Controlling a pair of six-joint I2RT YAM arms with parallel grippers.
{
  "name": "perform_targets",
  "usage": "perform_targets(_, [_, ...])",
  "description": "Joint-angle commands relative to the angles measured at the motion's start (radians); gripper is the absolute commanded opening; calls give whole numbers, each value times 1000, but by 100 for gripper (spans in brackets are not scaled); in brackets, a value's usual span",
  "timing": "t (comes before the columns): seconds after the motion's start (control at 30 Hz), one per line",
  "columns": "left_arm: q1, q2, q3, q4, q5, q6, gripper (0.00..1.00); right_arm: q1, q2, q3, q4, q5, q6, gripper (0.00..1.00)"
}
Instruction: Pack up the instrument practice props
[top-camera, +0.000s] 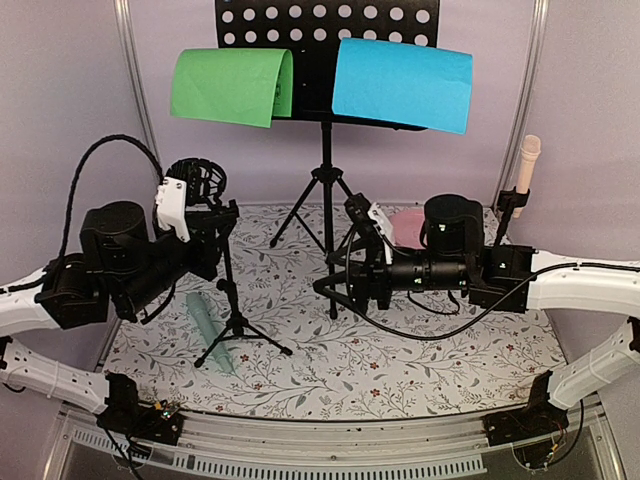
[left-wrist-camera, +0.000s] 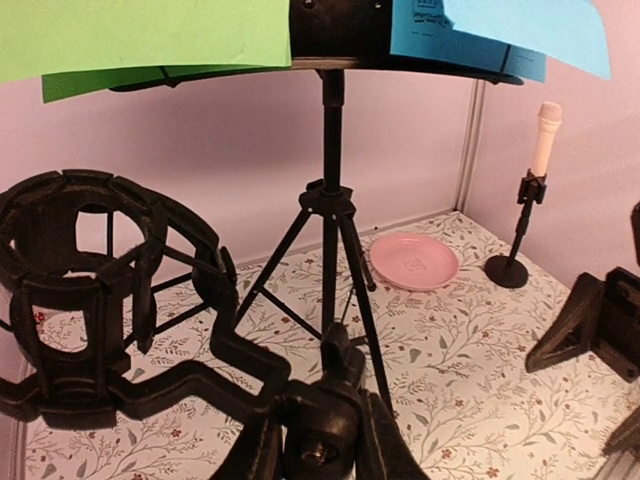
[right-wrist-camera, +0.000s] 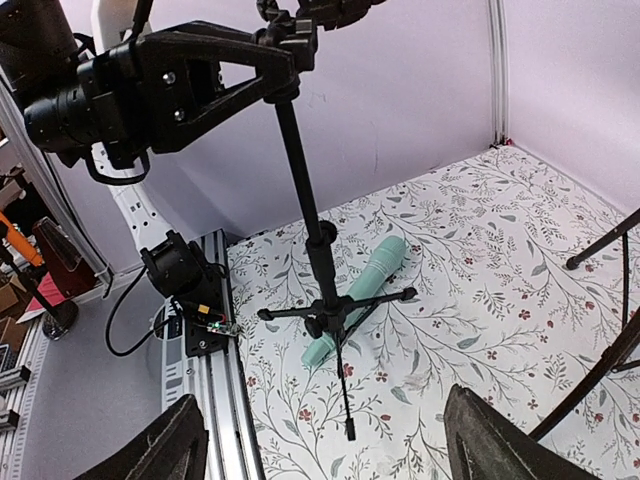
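– Music rack (top-camera: 326, 25): location?
– 12 o'clock on the table (top-camera: 450, 350). Black, perforated, upright on tripod legs (left-wrist-camera: 332, 215).
– Sheets?
– Two. Green music sheet (top-camera: 232, 87) draped over the rack's left half, blue music sheet (top-camera: 402, 84) over its right half, hanging side by side.
– Microphones?
– Two. Mint toy microphone (right-wrist-camera: 358, 300) lies flat at 8 o'clock, with one leg of the tripod mic support (right-wrist-camera: 310, 230) crossing over it. Pink toy microphone (top-camera: 526, 165) stands upright at 2 o'clock in the round-based mic support (left-wrist-camera: 507, 268), close to the right wall.
– Tripod mic support, condition?
– Upright at 8 o'clock, feet off the table, with a black cage-shaped shock mount (left-wrist-camera: 90, 290) at its head.
– Left tool (left-wrist-camera: 320, 455)?
– Narrow, clamped on the black joint at the head of the tripod mic support, just beside the shock mount, with a finger (left-wrist-camera: 385, 450) on each side.
– Right tool (right-wrist-camera: 320, 455)?
– Wide, nothing between its fingers (right-wrist-camera: 500, 440). It hovers well up near the table's centre, just beside the rack's legs, facing 9 o'clock toward the tripod mic support.
– Other stock?
– Round pink plate (top-camera: 408, 225), flat at 1 o'clock, partly hidden behind the right arm in the top view.
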Motion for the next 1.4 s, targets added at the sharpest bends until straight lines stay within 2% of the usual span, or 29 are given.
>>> perform_targets(0.0, [141,2,13,181,-38,108,0,5,-37,-10,-1,53,27,84])
perform_targets(0.27, [576,48,24,336,269,286,0,5,-73,-33,-8,110,35,84])
perform_targets(0.4, [814,120,35,376,492,247,0,6,-99,-47,-19,145,37,84])
perform_targets(0.53, [964,221,70,439,634,228,0,6,-129,-67,-23,181,41,84])
perform_targets(0.67, [1092,307,71,531,836,194,0,5,-150,-88,-19,203,45,84])
perform_targets(0.77, [1141,343,26,622,886,171,0,5,-152,-90,-22,217,40,84])
perform_targets(0.87, [1148,352,-18,676,866,179,0,6,-147,-89,-12,230,32,85])
perform_targets(1.2, [1145,293,-154,676,890,192,0,6,-80,-74,32,208,-62,86])
perform_targets(1.27, [1143,266,-182,658,900,201,7,5,-69,-66,40,200,-84,86])
perform_targets(1.37, [1138,233,-194,602,922,237,34,3,-50,-47,47,176,-122,86])
